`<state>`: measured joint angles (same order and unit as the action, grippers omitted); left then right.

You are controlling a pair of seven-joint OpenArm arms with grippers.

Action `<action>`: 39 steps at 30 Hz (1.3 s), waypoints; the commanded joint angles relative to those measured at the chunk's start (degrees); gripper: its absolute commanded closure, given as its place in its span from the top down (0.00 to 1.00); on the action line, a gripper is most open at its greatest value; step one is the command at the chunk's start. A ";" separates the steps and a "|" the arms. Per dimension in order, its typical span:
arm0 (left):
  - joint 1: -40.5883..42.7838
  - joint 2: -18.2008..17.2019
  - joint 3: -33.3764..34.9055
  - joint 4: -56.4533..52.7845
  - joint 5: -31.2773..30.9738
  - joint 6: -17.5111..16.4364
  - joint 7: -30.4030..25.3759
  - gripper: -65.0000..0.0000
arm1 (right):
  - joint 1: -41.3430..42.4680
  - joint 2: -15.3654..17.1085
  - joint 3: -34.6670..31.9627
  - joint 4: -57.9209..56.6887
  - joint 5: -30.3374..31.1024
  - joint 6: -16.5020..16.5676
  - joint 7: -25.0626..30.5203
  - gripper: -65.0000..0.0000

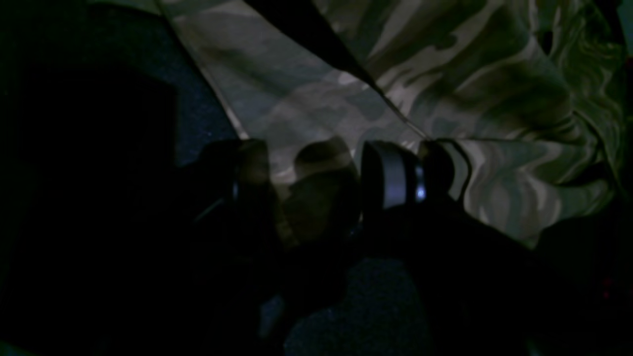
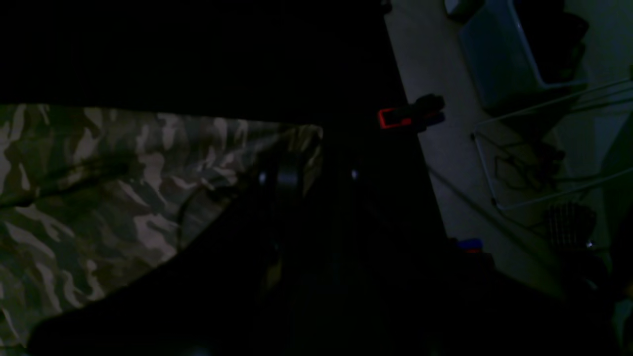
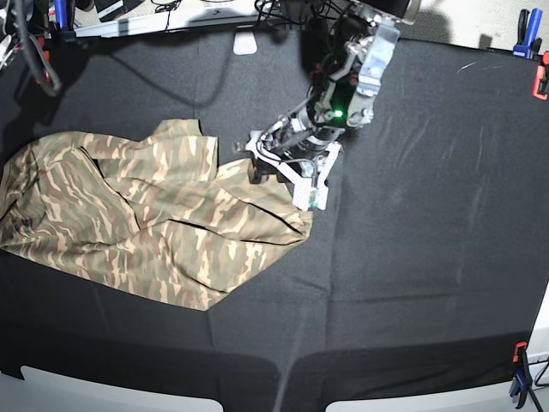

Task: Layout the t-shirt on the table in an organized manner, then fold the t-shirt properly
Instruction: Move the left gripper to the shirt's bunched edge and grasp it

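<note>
Lying crumpled toward the table's (image 3: 429,172) left edge was the t-shirt (image 3: 146,223).
Left gripper (image 1: 316,173) stood parted astride its hem; right gripper's (image 2: 306,175) grasp indiscernible.

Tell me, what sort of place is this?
Probably a robotics lab or workshop: a table covered in black cloth held by clamps, a robot arm above a camouflage t-shirt, cables behind.

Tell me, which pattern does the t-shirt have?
Camouflage in tan, olive and cream; the t-shirt shows best in the base view.
</note>
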<state>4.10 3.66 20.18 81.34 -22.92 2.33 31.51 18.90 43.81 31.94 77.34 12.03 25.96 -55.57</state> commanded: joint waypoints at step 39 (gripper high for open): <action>-0.39 0.42 0.11 0.37 2.25 -15.80 -1.60 0.00 | 1.25 1.70 0.35 0.90 0.04 0.17 1.29 0.19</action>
<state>4.27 3.49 20.18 80.93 -20.27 -12.71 31.29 18.90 43.81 31.94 77.34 12.03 25.93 -55.40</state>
